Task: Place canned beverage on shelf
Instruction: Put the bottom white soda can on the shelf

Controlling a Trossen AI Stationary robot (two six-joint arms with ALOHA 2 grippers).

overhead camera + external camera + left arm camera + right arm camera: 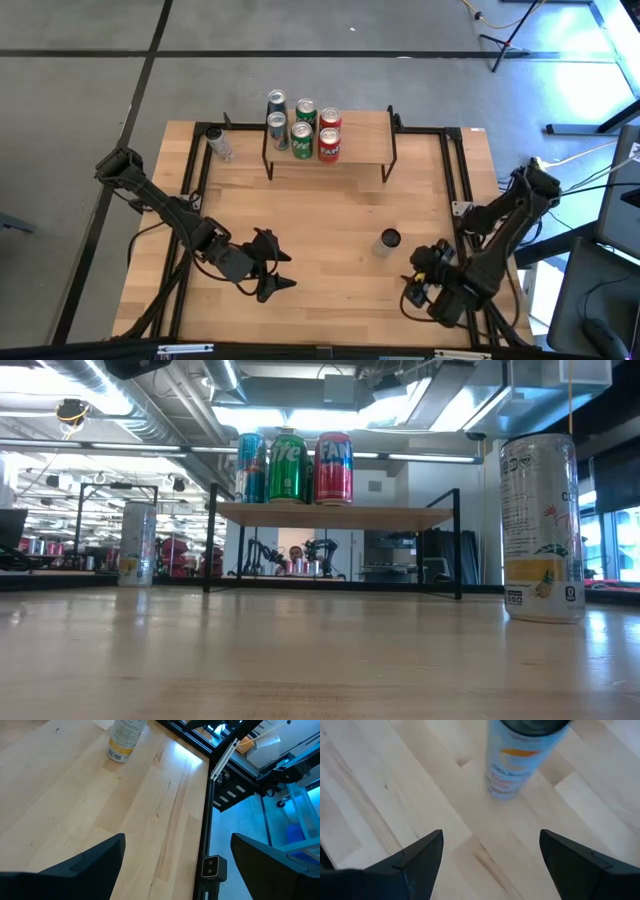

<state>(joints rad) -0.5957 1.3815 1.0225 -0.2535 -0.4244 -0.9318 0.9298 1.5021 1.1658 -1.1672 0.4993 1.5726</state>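
A slim white can with yellow print (389,240) stands upright on its base on the tabletop at the right; it also shows in the low view (541,530). My right gripper (416,275) is open just near-right of it, touching nothing; in the right wrist view (490,865) the can (520,755) stands ahead of the open fingers. The shelf (360,150) stands at the far middle, with several cans (303,130) on its left part. My left gripper (283,268) is open and empty at the near left (175,870).
Another slim can (218,143) stands on the table left of the shelf and also shows in the low view (137,543). The shelf's right half (365,135) is bare. A black metal frame (455,180) runs along the table's edges.
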